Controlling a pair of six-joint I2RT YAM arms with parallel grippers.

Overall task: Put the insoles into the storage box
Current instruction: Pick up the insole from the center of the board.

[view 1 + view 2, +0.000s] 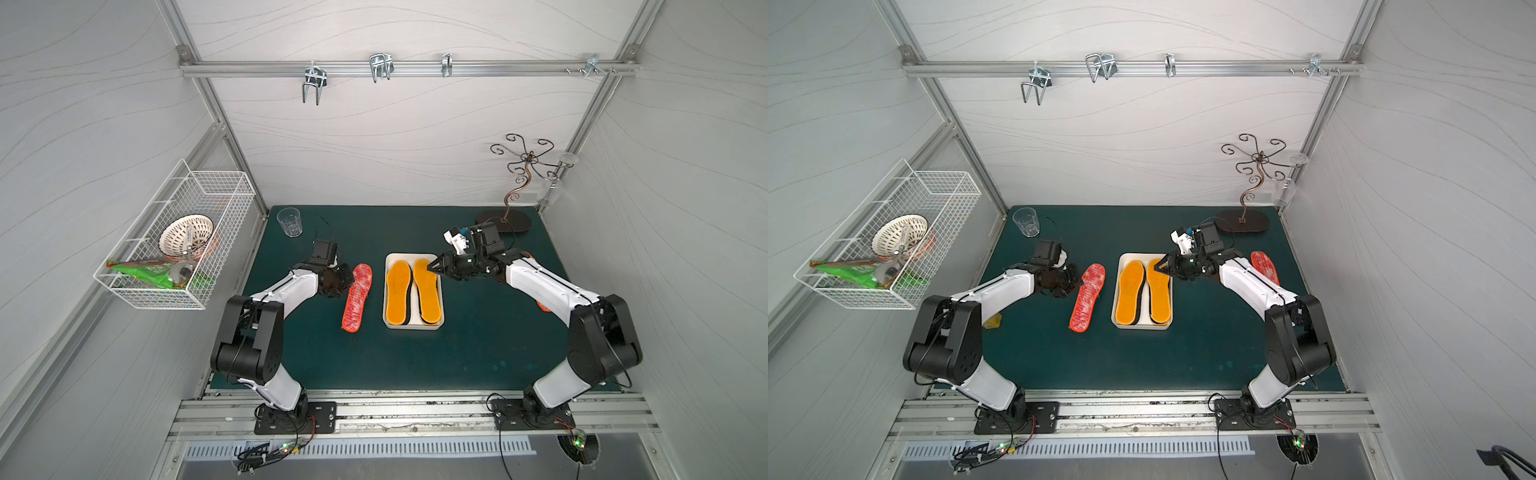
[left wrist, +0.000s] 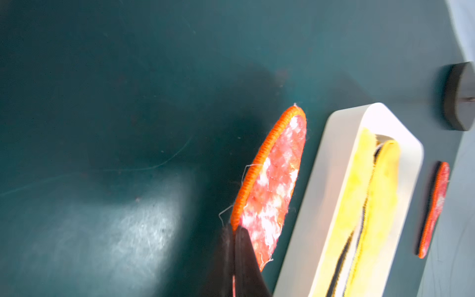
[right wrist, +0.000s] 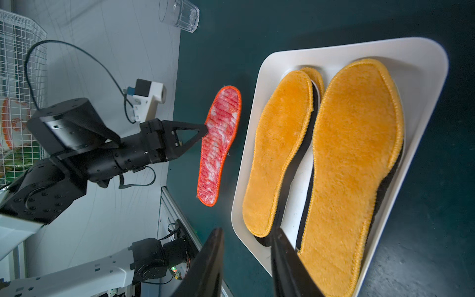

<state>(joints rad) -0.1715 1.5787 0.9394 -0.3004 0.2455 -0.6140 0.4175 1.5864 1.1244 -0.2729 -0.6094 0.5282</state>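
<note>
I am watching the left gripper [image 2: 234,232] pinching its fingers fully together on the orange stitched edge of a red mottled insole [image 1: 357,297]. That insole is held a little above the green mat [image 1: 374,357] just beside the storage box [image 1: 411,326], on the left arm's side and roughly parallel to it, not touching the box.

The right gripper [image 1: 432,267] is hanging over the box's far corner on the right arm's side, fingers partly spread and gripping nothing. Under it the box is holding two stacks side by side, each topped by an orange-yellow insole [image 1: 398,293] [image 1: 427,291]. The right wrist view is showing black edges [image 3: 385,185] beneath them and a further orange-yellow toe [image 3: 313,74] peeking out.

A second red insole [image 1: 1264,266] is lying beyond the box on the right arm's side, partly covered by that arm. Farther from the box, a clear glass [image 1: 289,222] is standing past the left gripper, a scrolled metal stand [image 1: 505,218] behind the right gripper, and a wire basket [image 1: 178,232] is hanging on the wall.
</note>
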